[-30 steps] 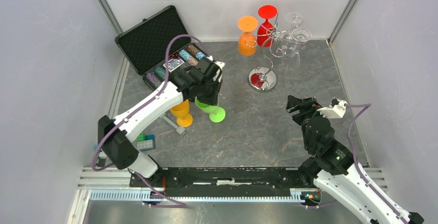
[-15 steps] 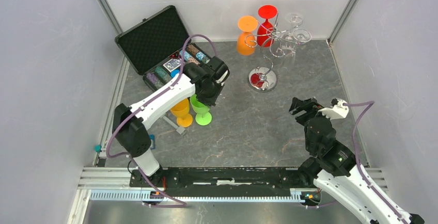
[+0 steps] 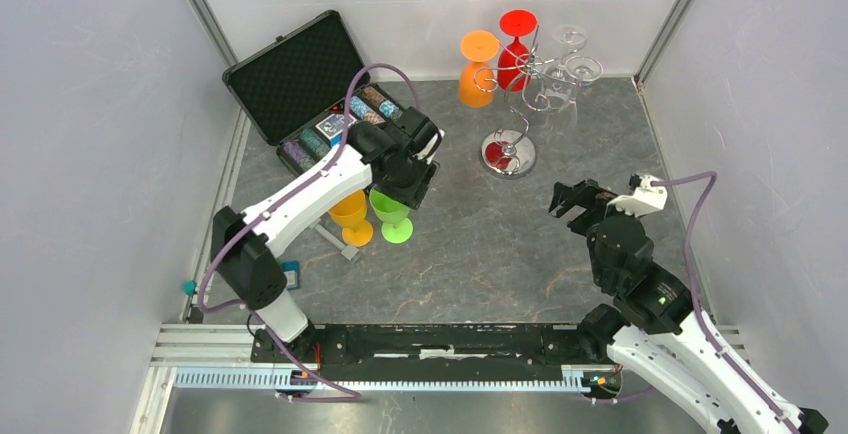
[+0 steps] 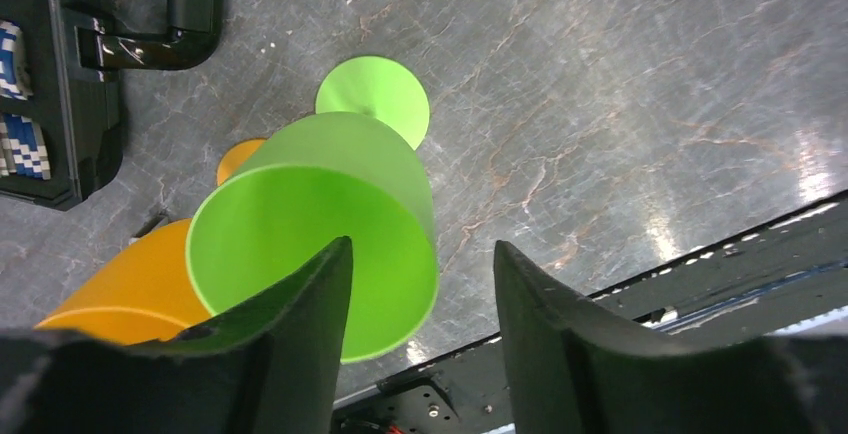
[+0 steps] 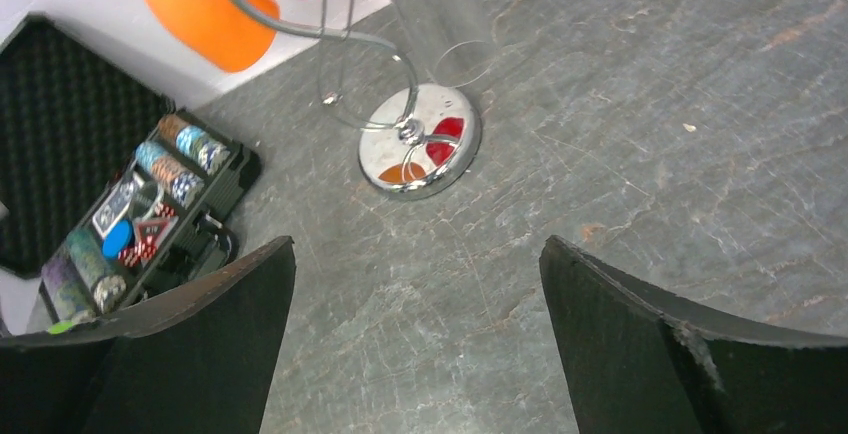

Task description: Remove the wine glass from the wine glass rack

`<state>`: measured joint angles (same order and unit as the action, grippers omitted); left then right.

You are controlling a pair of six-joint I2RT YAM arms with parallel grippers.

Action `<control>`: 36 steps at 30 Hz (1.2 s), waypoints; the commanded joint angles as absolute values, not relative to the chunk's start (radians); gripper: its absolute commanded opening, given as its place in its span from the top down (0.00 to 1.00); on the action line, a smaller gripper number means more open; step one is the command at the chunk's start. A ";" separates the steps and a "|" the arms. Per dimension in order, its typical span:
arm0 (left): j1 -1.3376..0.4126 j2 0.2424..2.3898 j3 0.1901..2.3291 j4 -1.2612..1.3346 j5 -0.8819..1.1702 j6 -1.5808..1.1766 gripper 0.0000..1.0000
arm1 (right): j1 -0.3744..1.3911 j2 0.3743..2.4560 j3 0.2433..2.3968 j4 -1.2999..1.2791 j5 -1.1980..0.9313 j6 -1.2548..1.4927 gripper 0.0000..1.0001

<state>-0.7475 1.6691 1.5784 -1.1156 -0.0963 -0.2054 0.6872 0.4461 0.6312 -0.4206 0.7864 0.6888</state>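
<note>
The chrome wine glass rack [image 3: 508, 152] stands at the back of the table, its round base [image 5: 420, 149] ahead of my right gripper. Upside down from its arms hang an orange wine glass [image 3: 477, 69], a red one [image 3: 515, 49] and clear ones [image 3: 572, 64]. A green wine glass [image 3: 392, 216] stands upright on the table beside an orange one [image 3: 350, 212]. My left gripper [image 4: 421, 244] hovers open just over the green glass [image 4: 310, 224], whose rim lies partly behind one finger, and partly between the fingers. My right gripper [image 5: 418, 244] is wide open and empty over bare table.
An open black case of poker chips [image 3: 300, 74] lies at the back left, close behind the left arm. Grey walls close in the table on three sides. The arm bases and a black rail [image 3: 440, 339] run along the near edge.
The left gripper brought the green glass down beside the orange one, stood it upright and opened off it. The right gripper opened wider and shifted slightly left.
</note>
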 commanded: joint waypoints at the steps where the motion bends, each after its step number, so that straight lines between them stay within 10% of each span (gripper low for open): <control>1: -0.749 1.526 1.569 -1.027 -0.082 -0.153 0.35 | 0.690 0.481 0.702 -0.360 0.656 0.552 0.02; 10: -0.749 1.266 1.428 -0.810 -0.093 -0.160 0.00 | 0.690 0.638 0.980 -0.374 0.587 0.355 0.02; 22: -0.748 1.020 1.247 -0.628 -0.093 -0.153 0.00 | 0.644 1.064 1.607 -0.443 0.605 0.165 0.02; 36: -0.748 1.000 1.205 -0.598 -0.096 -0.148 0.00 | -0.084 1.360 1.685 -0.381 -0.190 0.451 0.02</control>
<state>-0.7475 1.0153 1.2121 -0.6468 -0.0963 -0.1856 0.0807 1.3689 1.7435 -0.4774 0.1055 0.3195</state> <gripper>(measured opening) 0.993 0.979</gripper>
